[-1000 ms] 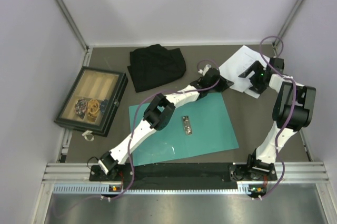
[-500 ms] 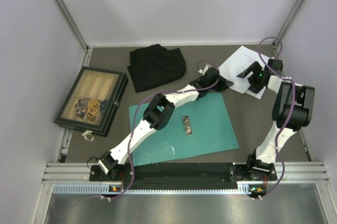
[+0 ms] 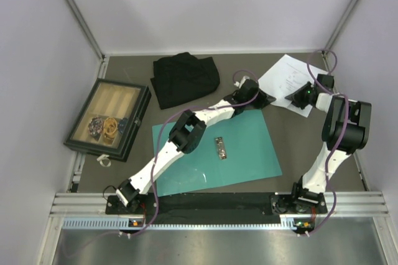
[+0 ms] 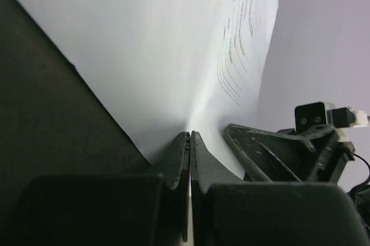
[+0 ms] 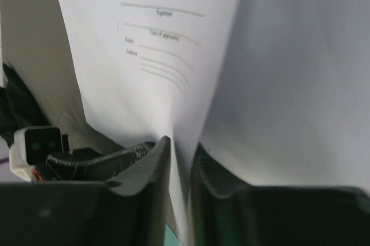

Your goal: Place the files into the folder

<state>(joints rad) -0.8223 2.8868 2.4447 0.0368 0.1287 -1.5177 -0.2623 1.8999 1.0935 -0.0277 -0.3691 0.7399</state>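
Left gripper [image 4: 189,135], jaws shut tight, is seemingly pinching the lower-left corner of the white printed paper sheets [image 3: 287,73], which are lying upper right in the overhead view, just past the flat teal-green card folder [image 3: 242,147]. Right gripper [image 5: 182,145] is nipping the lower-right edge, with the paper buckling between its fingers. Paper this light and floppy is probably creasing easily, so the edges look like the only hold. Left is stretching diagonally across the folder, and right is reaching in from the right side.

The left arm [image 3: 186,134] and right arm [image 3: 339,122] are reaching far right, left hand [image 4: 189,133] pinching fully shut, right hand [image 5: 180,142] clamping narrowly
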